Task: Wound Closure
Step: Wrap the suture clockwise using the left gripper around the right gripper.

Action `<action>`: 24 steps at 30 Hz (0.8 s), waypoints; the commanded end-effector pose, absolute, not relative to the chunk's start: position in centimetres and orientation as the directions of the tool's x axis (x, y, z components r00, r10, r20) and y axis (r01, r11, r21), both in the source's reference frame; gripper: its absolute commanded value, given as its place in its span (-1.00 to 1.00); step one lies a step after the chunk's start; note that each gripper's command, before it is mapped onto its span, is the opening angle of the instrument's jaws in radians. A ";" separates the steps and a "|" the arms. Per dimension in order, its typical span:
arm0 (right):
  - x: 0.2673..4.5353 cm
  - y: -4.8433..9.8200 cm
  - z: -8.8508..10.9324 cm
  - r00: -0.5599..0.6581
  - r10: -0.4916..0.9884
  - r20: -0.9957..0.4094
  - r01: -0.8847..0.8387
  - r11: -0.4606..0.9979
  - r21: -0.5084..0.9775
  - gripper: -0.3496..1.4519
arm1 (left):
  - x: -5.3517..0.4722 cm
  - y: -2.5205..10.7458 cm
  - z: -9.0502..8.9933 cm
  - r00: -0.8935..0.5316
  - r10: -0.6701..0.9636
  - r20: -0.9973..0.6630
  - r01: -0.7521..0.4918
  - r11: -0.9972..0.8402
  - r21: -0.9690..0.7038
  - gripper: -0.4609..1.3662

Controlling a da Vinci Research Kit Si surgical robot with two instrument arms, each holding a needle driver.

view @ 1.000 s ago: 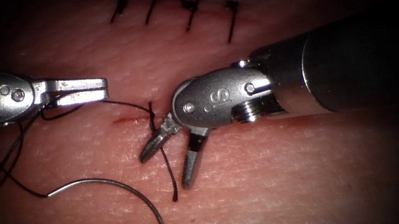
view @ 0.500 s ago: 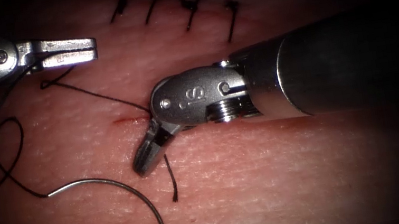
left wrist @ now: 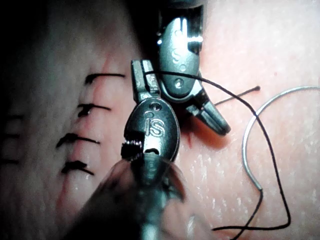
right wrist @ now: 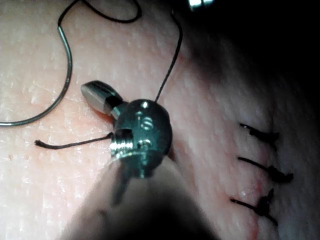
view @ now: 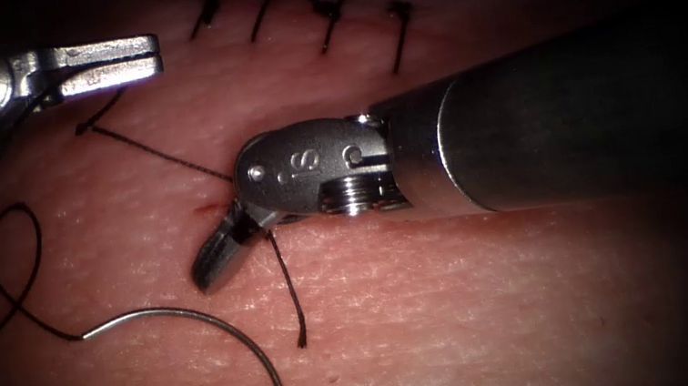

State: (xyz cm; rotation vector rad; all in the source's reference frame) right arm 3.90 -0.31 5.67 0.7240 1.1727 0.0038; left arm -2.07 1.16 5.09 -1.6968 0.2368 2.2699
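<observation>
My right hand (view: 208, 265) is shut but empty beside the thread's short end (view: 289, 294) at the cut (view: 208, 210). My left hand (view: 111, 62), at ten o'clock, pinches the long thread (view: 153, 149). The needle (view: 227, 327) lies loose on the tissue (view: 473, 311) at seven o'clock (neither hand has it). Thread-looping, I judge: the next move takes my right hand round the long thread.

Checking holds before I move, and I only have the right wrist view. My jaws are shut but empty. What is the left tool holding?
Observer: In the endoscope view, the left tool has its jaws shut on the thread, up and left of the cut.
Operator: I count three finished stitches. Right?
Observer: No, the endoscope view shows four stitches, above your right tool.
Operator: Needle?
Observer: Neither tool holds the needle. It lies loose on the tissue, below and left of the cut, not in it.
</observation>
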 end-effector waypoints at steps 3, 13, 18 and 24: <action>3.94 -0.3 5.7 0.394 0.416 -0.820 0.290 0.790 0.540 -1.00 | -2.12 1.2 5.0 -0.252 0.126 -0.960 -0.332 -0.942 -0.037 -0.88; 4.19 -0.1 5.8 0.292 0.548 -0.784 0.094 0.799 0.593 -1.00 | -2.28 1.0 4.9 -0.238 0.104 -0.966 -0.325 -0.946 -0.021 -0.88; 4.39 0.0 5.9 0.249 0.587 -0.770 0.045 0.787 0.615 -1.00 | -2.36 0.9 4.9 -0.236 0.081 -0.968 -0.316 -0.949 -0.002 -0.88; 4.56 -0.1 5.9 0.218 0.643 -0.734 0.041 0.745 0.665 -1.00 | -2.42 0.9 4.9 -0.240 0.060 -0.969 -0.311 -0.950 0.018 -0.88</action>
